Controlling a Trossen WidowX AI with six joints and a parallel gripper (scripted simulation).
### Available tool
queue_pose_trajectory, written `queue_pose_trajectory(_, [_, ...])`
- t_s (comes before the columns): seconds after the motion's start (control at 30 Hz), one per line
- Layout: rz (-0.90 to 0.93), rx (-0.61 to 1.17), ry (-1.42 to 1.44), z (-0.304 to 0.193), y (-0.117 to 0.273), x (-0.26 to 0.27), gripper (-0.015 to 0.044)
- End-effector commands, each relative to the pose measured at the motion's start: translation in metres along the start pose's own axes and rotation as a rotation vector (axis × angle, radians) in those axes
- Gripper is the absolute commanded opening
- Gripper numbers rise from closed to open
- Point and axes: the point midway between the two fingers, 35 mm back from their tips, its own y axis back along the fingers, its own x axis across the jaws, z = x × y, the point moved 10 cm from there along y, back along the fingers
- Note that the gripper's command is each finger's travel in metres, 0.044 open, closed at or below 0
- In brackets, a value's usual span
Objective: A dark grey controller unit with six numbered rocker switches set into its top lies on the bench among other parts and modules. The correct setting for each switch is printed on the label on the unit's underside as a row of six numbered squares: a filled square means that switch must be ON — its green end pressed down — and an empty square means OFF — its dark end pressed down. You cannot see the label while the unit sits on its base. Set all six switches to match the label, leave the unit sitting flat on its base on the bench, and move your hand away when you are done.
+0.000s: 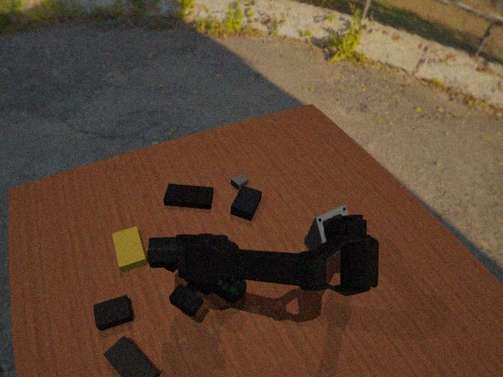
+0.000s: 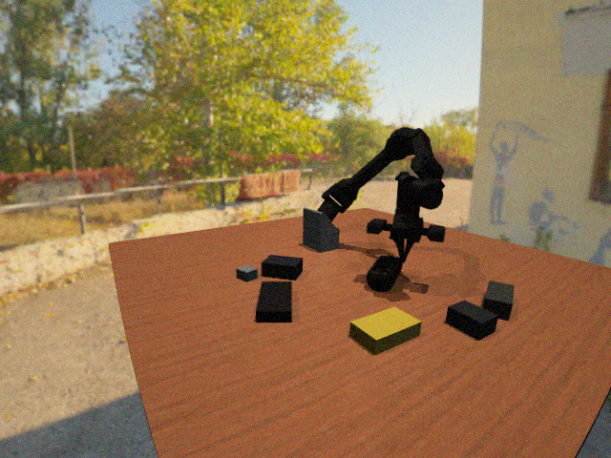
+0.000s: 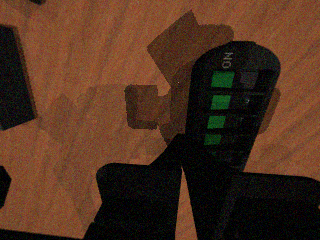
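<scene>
A clenched, empty gripper (image 2: 402,258) (image 3: 181,138) points down at the controller unit (image 1: 229,287) (image 2: 383,273) (image 3: 231,100) on the bench (image 1: 251,154) (image 2: 221,385) (image 3: 65,60), green ends visible; switch-setting seems underway, label match and withdrawal remaining.

Controller's underside label hidden; lower rocker switches (image 3: 214,156) behind gripper fingers, perhaps two.
</scene>
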Motion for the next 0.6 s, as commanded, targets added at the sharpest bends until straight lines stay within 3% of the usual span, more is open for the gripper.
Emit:
queue_pose_trajectory(0.0, [0.005, 0.0, -0.003, 0.0, 0.0, 0.001, 0.0])
queue_pose_trajectory(0.13, [0.0, 0.0, 0.001, 0.0, 0.0, 0.001, 0.0])
queue_pose_trajectory(0.3, [-0.001, -0.002, 0.001, 0.0, 0.047, 0.0, 0.0131])
queue_pose_trajectory(0.47, [-0.001, -0.002, 0.001, 0.0, 0.05, 0.0, 0.0262])
queue_pose_trajectory(0.57, [-0.001, -0.002, 0.001, 0.0, 0.05, 0.0, 0.0184])
